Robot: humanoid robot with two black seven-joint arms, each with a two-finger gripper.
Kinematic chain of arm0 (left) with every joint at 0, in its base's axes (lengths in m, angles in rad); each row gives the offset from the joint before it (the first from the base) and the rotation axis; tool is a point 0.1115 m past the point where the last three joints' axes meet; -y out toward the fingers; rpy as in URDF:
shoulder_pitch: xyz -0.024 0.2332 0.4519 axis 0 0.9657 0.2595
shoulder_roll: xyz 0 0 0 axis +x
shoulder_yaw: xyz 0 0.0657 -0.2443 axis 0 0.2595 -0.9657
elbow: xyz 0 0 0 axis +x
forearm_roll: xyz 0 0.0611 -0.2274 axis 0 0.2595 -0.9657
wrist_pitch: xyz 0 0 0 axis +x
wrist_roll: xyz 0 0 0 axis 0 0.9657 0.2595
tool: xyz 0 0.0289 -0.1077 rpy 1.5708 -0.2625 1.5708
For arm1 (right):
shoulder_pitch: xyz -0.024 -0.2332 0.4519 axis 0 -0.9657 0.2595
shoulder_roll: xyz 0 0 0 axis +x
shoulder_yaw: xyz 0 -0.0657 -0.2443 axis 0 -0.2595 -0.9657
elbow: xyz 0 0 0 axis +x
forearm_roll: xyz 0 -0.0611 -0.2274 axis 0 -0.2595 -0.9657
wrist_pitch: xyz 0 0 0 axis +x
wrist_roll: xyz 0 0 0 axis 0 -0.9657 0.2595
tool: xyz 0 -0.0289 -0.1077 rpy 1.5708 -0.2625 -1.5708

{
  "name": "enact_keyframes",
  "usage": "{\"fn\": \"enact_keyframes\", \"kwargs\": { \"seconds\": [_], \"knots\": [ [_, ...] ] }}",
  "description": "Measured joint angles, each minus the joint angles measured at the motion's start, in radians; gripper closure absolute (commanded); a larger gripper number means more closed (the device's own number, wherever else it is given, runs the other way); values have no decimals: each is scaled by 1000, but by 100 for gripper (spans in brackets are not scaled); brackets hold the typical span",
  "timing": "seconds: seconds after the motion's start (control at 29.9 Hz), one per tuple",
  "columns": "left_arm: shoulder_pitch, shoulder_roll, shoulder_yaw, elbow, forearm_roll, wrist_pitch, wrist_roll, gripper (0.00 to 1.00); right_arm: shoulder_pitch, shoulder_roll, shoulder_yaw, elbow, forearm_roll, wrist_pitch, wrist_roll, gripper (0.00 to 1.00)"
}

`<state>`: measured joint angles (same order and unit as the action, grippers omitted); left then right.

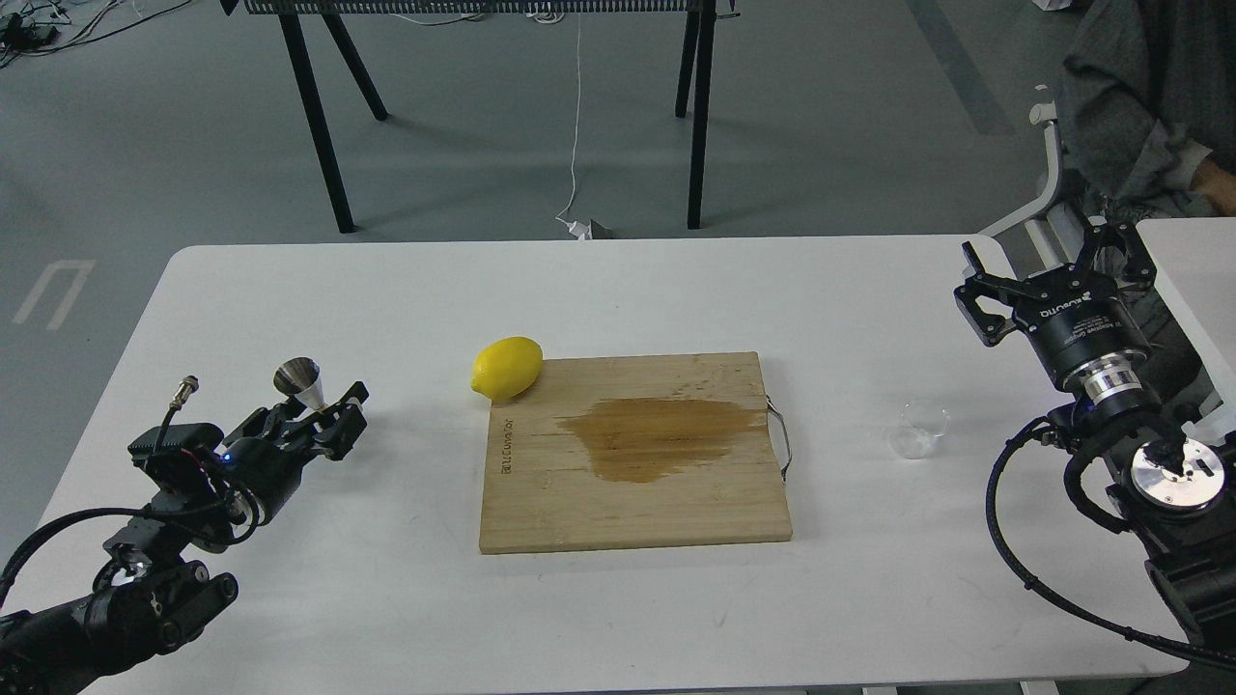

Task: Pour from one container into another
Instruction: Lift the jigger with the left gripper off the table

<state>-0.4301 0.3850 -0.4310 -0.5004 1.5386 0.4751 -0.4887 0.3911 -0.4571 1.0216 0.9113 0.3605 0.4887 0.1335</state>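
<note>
The steel hourglass jigger (298, 380) stands upright at the table's left; its lower cone is hidden behind my left gripper (311, 412). That gripper's fingers are spread on either side of the jigger, and it looks open. The small clear cup (919, 430) sits upright on the white table (386, 290) right of the board, with nothing touching it. My right gripper (1048, 247) hovers open and empty above the table's right edge, beyond and to the right of the cup.
A wooden cutting board (541, 502) with a dark wet stain (657, 436) lies mid-table. A yellow lemon (507, 368) rests at the board's far left corner. A seated person (1139, 106) and a second white table (1193, 256) are at the right.
</note>
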Motion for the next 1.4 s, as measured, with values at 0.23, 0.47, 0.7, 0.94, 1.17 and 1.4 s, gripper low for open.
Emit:
{"fn": "enact_keyframes", "kwargs": {
  "seconds": [0.23,0.47,0.7,0.94,1.17,1.4],
  "knots": [
    [-10,-11,7,36,2,0,0,53,0,0,0,0,0,0,0,1],
    [-32,-15,67,68,-6,1,0,62,0,0,0,0,0,0,0,1],
    [-35,-15,71,73,-3,1,0,72,0,0,-1,-1,0,0,0,1],
    [-36,-14,72,90,0,1,0,88,0,2,-2,-2,0,0,1,1],
    [-47,-9,91,95,-1,1,0,91,0,3,-2,-3,0,0,1,1],
    [-77,-5,92,94,-3,2,0,91,0,3,-2,-3,0,0,1,1]
  ]
}}
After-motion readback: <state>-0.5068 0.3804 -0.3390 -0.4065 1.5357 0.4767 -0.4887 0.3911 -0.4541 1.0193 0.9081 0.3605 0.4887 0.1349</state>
